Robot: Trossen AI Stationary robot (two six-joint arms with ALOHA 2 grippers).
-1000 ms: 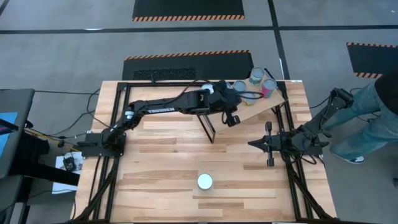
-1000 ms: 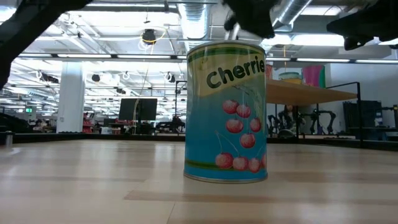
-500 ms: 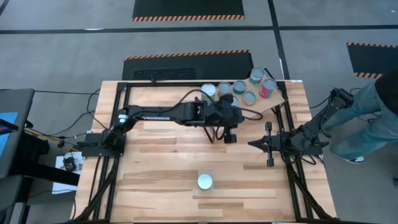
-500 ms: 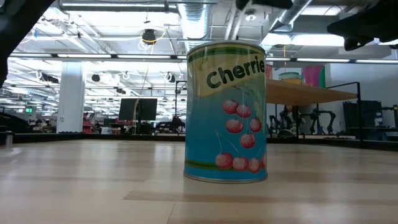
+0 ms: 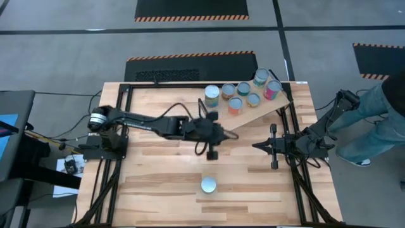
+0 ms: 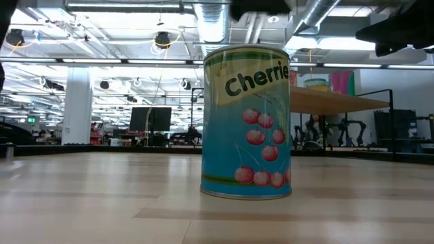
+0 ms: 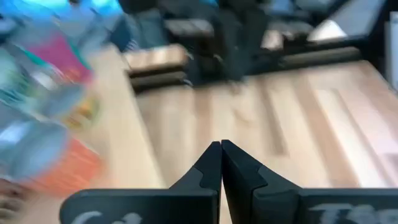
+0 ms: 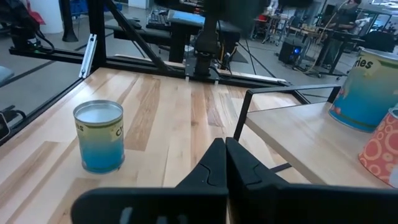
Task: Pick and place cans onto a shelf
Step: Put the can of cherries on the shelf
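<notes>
Left fingers (image 7: 221,163) pressed together, teal cherry-label can (image 6: 247,122) upright, probably untouched

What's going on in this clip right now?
Seven cans stand on the slanted shelf. One last can sits alone on the table. The left pincer, shut and empty, hangs over the table's middle between shelf and can. The right pincer, also shut, waits at the table's right side.

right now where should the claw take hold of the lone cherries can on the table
Grip the cherries can around its round side wall, coming down from above with the fingers straddling it. It stands upright with open tabletop around it. The left claw, shut, is nearest and must open first.
</notes>
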